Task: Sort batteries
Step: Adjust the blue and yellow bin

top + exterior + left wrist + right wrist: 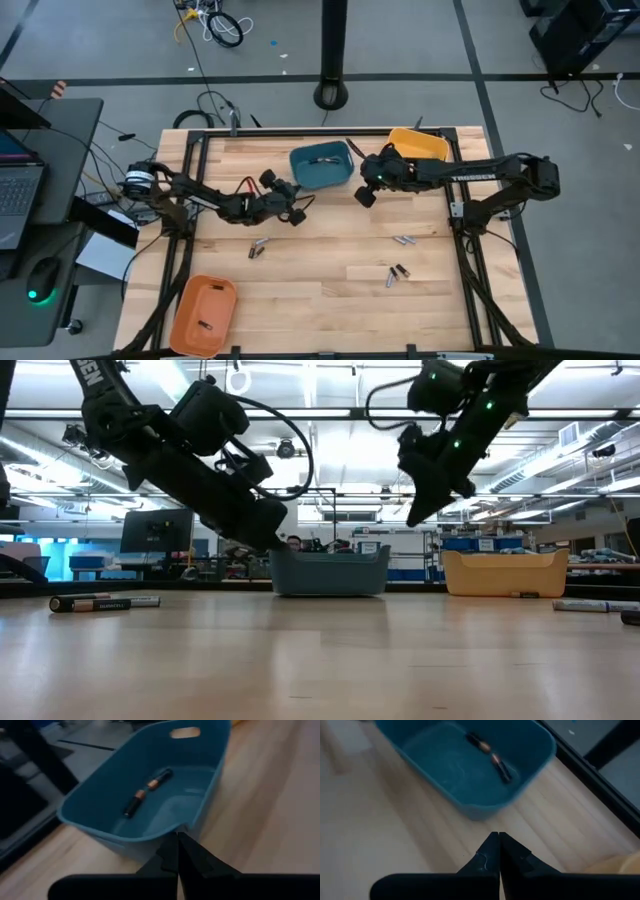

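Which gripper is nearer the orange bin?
Left. The left gripper hovers mid-table, up and across from the orange bin; the right gripper hangs farther off, beside the blue bin.

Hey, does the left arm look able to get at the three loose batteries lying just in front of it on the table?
Probably yes. The left gripper, shut and empty, hangs beside the blue bin; the three batteries lie on bare wood with nothing between, though the fingers would need to open first.

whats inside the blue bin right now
Two dark batteries with copper-coloured bands lie end to end on the floor of the blue bin. The rest of its floor looks bare, but the near wall hides the strip just behind it.
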Tool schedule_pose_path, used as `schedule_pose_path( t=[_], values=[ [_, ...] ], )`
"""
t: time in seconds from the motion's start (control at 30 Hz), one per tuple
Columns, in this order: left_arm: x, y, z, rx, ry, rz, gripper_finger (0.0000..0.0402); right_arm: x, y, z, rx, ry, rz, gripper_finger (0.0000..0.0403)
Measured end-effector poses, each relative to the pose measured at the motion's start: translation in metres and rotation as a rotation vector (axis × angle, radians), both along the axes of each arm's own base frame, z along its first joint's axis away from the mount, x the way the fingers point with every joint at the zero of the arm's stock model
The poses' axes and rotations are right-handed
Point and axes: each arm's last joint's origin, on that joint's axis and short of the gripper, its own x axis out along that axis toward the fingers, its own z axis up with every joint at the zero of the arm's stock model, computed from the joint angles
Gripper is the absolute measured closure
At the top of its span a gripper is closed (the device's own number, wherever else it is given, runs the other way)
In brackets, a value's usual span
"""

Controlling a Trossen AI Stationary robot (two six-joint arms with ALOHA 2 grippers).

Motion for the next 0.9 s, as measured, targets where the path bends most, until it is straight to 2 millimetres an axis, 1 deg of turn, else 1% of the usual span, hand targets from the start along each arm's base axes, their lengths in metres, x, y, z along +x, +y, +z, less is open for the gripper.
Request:
schedule_pose_path(
  t=[0.1, 0.2, 0.33, 0.47, 0.57, 0.7, 0.8, 0.9],
  values=[
    [-0.002, 0.004, 0.001, 0.028, 0.01, 0.051, 0.0396, -0.002, -0.006, -0.004, 0.008, 0.034, -0.021, 0.0396],
    [-0.004, 0.007, 0.003, 0.037, 0.024, 0.072, 0.0396, -0.011, 0.002, 0.0, 0.017, 0.085, 0.012, 0.0396],
    [-0.006, 0.005, 0.008, 0.045, 0.039, 0.043, 0.0396, -0.029, 0.018, 0.009, 0.054, 0.152, 0.017, 0.0396],
    [-0.006, -0.002, 0.015, 0.017, 0.016, -0.028, 0.0396, -0.052, 0.022, 0.007, 0.119, 0.312, -0.055, 0.0396],
    [-0.006, -0.01, 0.018, -0.001, 0.001, -0.09, 0.0396, -0.066, 0.019, 0.003, 0.196, 0.421, -0.121, 0.0396],
    [-0.006, -0.021, 0.023, -0.009, -0.017, -0.142, 0.0396, -0.078, 0.012, 0.001, 0.288, 0.498, -0.201, 0.0396],
    [-0.006, -0.026, 0.025, -0.01, -0.024, -0.163, 0.0396, -0.085, 0.003, 0.001, 0.335, 0.52, -0.263, 0.0396],
    [-0.007, -0.029, 0.026, -0.011, -0.027, -0.175, 0.0396, -0.09, -0.006, -0.001, 0.381, 0.517, -0.269, 0.0396]
  ],
)
